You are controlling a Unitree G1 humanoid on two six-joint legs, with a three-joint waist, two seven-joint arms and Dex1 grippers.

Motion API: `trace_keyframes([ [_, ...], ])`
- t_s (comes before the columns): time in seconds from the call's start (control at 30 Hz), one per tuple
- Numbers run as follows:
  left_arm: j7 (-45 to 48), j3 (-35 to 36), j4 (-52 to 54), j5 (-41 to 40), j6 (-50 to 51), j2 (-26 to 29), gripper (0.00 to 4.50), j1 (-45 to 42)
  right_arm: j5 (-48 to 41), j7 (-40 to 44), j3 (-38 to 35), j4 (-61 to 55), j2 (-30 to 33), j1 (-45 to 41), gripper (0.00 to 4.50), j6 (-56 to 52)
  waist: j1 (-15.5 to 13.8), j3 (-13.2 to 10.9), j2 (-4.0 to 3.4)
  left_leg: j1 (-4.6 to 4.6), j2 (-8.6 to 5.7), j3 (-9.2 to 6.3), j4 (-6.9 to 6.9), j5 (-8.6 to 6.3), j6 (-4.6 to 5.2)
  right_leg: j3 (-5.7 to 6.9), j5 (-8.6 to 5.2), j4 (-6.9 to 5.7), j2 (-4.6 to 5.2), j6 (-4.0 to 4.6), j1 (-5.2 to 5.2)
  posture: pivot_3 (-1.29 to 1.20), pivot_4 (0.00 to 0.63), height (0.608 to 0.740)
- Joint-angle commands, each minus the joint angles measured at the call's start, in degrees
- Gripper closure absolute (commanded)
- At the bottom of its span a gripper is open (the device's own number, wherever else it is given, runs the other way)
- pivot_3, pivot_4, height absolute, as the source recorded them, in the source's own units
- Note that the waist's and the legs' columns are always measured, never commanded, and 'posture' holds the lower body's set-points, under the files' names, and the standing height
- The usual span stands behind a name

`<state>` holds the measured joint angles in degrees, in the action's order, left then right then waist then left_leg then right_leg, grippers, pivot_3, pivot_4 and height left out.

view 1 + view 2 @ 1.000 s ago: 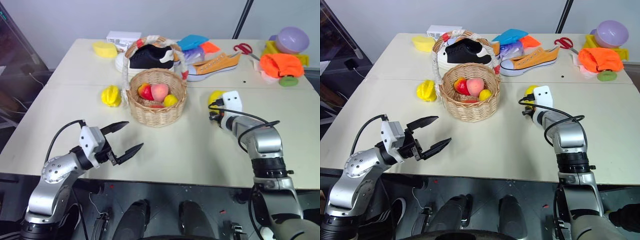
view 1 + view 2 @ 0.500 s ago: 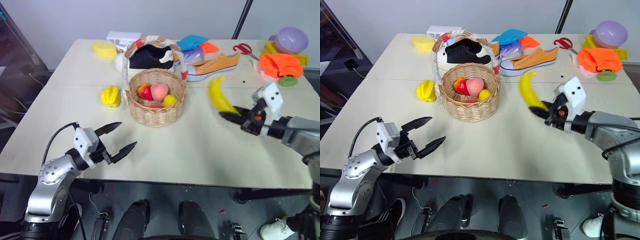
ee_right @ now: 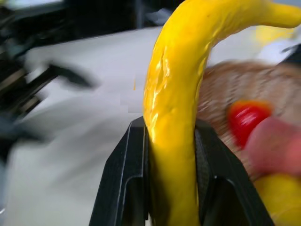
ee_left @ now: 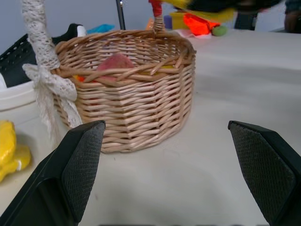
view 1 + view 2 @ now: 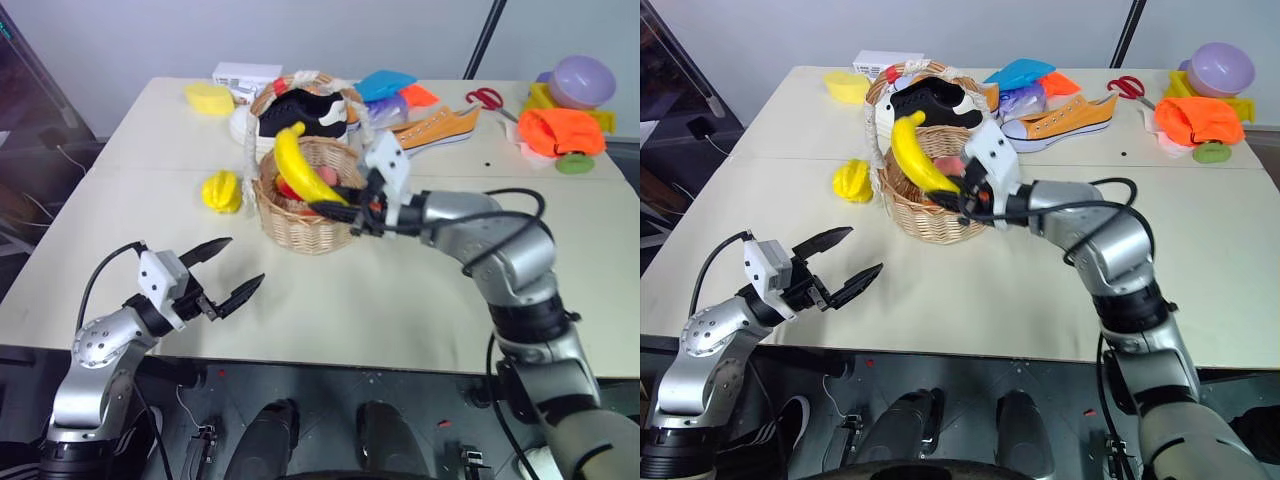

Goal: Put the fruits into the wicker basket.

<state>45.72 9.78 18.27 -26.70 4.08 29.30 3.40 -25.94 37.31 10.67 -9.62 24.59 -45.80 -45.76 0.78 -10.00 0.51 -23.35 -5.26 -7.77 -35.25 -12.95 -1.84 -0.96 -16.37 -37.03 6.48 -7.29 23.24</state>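
Note:
My right gripper [image 5: 337, 208] is shut on a curved yellow banana [image 5: 300, 165], which it holds tilted over the near rim of the wicker basket [image 5: 310, 228]. In the right wrist view the banana [image 3: 174, 117] stands between the black fingers [image 3: 124, 179], with a red fruit [image 3: 247, 117] and the pink peach [image 3: 277, 150] in the basket behind it. A yellow starfruit [image 5: 222, 191] lies on the table just left of the basket. My left gripper [image 5: 246, 260] hovers open near the table's front left edge, pointing at the basket [image 4: 127, 94] and holding nothing.
Behind the basket lie a black sneaker [image 5: 300, 110] and an orange sneaker [image 5: 435, 128]. A yellow sponge [image 5: 210, 98] sits at the back left. Red scissors [image 5: 487, 97], an orange cloth [image 5: 562, 130] and a purple bowl [image 5: 585, 78] crowd the back right corner.
My right arm has swung left and up, carrying the banana from the table's right side to over the basket. The left gripper has stayed open and drifted slightly left.

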Motion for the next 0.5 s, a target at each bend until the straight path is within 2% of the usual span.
trace_keyframes([
  [0.03,-1.18,0.03,3.23,0.07,-0.69,-0.47,0.00,0.53,4.11,-2.82,0.69,5.06,-3.41,-3.01,3.66,3.94,0.02,0.00,0.00,0.00,0.01,0.00,0.01,0.00,0.00,0.00,0.00,0.00,-0.01,0.00,0.00,0.00,0.150,0.740],
  [0.23,-2.55,-1.11,3.71,0.70,-0.42,-1.39,0.00,-0.25,9.58,-6.80,0.87,11.74,-7.63,-4.83,3.66,7.39,0.01,0.00,0.00,0.00,0.00,0.01,0.03,0.03,-0.06,-0.04,0.02,-0.07,-0.02,0.03,0.07,0.00,0.150,0.740],
  [0.33,-2.77,-1.43,3.63,0.66,-0.19,-1.43,0.00,-0.71,10.07,-9.13,-1.40,12.90,-9.55,-5.17,3.66,8.11,0.16,0.00,-0.01,0.00,0.00,0.01,0.03,0.04,-0.06,-0.04,0.03,-0.09,-0.04,0.03,0.09,0.00,0.150,0.740],
  [0.37,-2.74,-1.52,3.50,0.61,-0.09,-1.43,0.00,-0.91,10.21,-9.38,-1.84,13.07,-9.83,-5.28,2.90,8.31,0.20,0.00,-0.01,0.00,0.00,0.01,0.03,0.05,-0.08,-0.05,0.03,-0.12,-0.04,0.03,0.11,0.00,0.150,0.740],
  [0.4,-2.69,-1.60,3.35,0.64,-0.12,-1.44,0.00,-1.03,10.68,-9.50,-1.84,12.99,-9.82,-5.24,2.59,8.64,0.21,0.00,-0.01,0.00,0.00,0.01,0.03,0.05,-0.09,-0.06,0.03,-0.14,-0.04,0.03,0.12,0.00,0.150,0.740],
  [0.5,-2.42,-1.72,2.58,0.61,-0.13,-1.38,0.00,-1.59,7.80,-6.12,-2.37,9.07,-8.55,-3.52,1.18,5.48,0.26,0.00,-0.01,0.00,0.01,0.01,0.04,0.05,-0.09,-0.06,0.03,-0.14,-0.05,0.03,0.12,0.00,0.150,0.740],
])
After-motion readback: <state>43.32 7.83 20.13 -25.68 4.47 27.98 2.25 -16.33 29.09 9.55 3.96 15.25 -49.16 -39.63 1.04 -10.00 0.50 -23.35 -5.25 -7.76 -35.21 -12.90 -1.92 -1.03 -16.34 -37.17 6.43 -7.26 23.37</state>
